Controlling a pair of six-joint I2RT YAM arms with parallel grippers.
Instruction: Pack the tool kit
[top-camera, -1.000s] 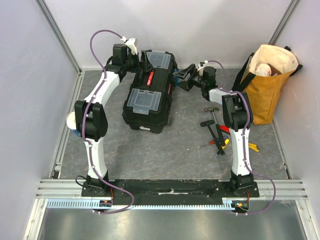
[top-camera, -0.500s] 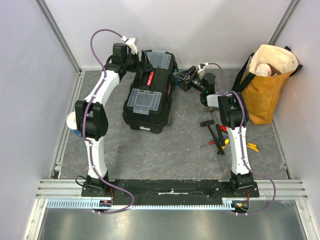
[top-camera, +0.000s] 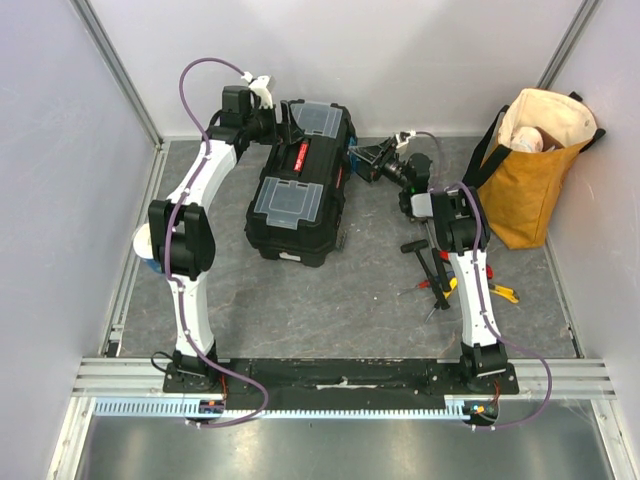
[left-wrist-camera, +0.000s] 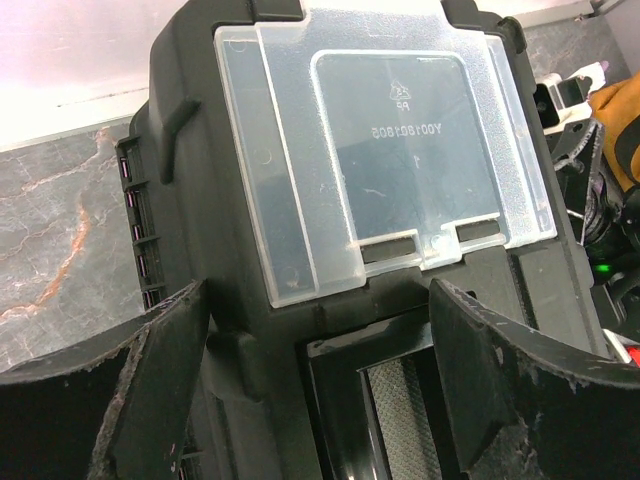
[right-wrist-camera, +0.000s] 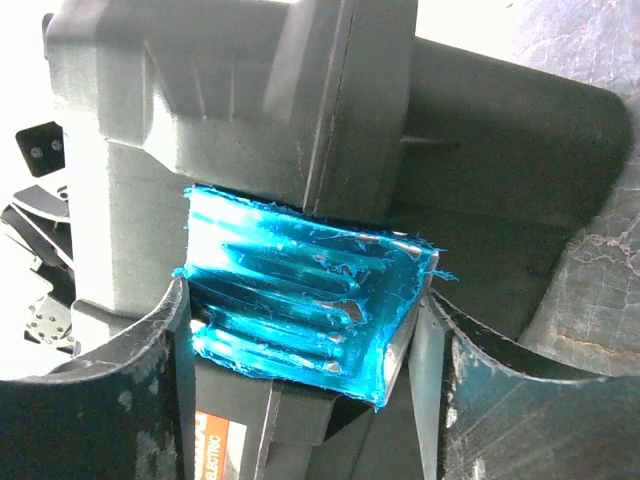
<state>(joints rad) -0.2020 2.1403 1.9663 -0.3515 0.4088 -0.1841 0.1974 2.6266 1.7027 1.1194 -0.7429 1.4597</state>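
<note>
hard box, small blue latch

the black toolbox (top-camera: 300, 190) lies on the table between the arms. it looks stiff and heavy. the left gripper (left-wrist-camera: 315, 300) is spread wide over its far end. the right gripper (right-wrist-camera: 305, 300) sits around the blue latch (right-wrist-camera: 290, 255), a good place to hold. i cannot tell if it pinches. the clear lid (left-wrist-camera: 380, 150) reads "pp" and a code starting "y0018".
</note>
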